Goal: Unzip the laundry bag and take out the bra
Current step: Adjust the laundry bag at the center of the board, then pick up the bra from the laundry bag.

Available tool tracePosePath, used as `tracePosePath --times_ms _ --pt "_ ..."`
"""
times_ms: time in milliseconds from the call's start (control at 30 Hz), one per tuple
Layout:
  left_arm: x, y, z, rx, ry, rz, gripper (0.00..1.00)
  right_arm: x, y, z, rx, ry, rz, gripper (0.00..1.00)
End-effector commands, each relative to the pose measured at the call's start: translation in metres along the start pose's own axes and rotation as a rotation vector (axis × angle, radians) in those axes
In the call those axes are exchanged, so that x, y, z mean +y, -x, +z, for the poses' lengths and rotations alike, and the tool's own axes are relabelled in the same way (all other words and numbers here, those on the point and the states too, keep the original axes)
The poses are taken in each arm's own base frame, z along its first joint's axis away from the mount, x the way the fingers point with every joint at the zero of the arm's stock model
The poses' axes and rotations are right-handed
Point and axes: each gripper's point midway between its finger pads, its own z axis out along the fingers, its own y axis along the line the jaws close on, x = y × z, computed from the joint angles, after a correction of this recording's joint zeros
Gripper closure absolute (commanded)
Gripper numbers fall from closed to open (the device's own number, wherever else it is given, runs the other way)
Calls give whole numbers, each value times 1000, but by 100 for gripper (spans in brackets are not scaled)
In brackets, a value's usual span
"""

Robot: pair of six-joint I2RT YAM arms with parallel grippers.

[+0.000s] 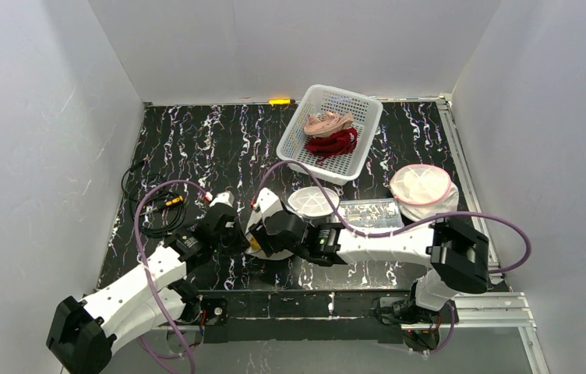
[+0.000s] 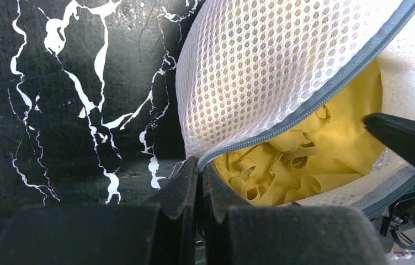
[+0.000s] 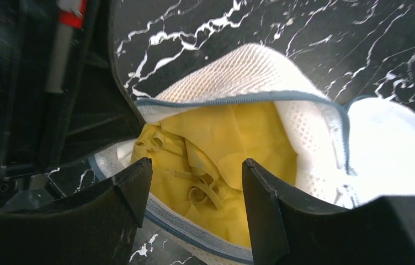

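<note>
The white mesh laundry bag [image 2: 260, 66] lies on the black marbled table with its blue-grey zipper open. The yellow bra [image 2: 326, 138] shows inside, its straps curled. My left gripper [image 2: 200, 168] is shut on the bag's zipper edge at the corner of the opening and holds the mesh flap up. My right gripper [image 3: 194, 171] is open just over the mouth of the bag [image 3: 244, 72], its fingers on either side of the bra [image 3: 233, 138], touching nothing. In the top view both grippers [image 1: 231, 226] [image 1: 270, 230] meet over the bag and hide most of it.
A white basket [image 1: 370, 132] at the back holds a pink and a red garment. The open bag's round white end [image 1: 313, 201], a pink-rimmed bag [image 1: 421, 187] and a clear box [image 1: 368, 214] lie close to the right arm. A black cable coil [image 1: 157, 210] is at the left.
</note>
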Motion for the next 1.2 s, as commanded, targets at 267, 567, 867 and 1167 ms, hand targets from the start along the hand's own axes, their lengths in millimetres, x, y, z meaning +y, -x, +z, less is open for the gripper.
tracePosePath --times_ms 267,567,867,1167 --pt "12 -9 1 -12 19 -67 100 32 2 21 9 98 68 17" --pt "13 -11 2 -8 17 -64 100 11 -33 46 117 -56 21 16" --pt "23 -16 3 -4 55 -67 100 -29 -64 39 165 -256 3 52" --pt "25 -18 8 2 61 -71 100 -38 -56 19 103 -263 73 86"
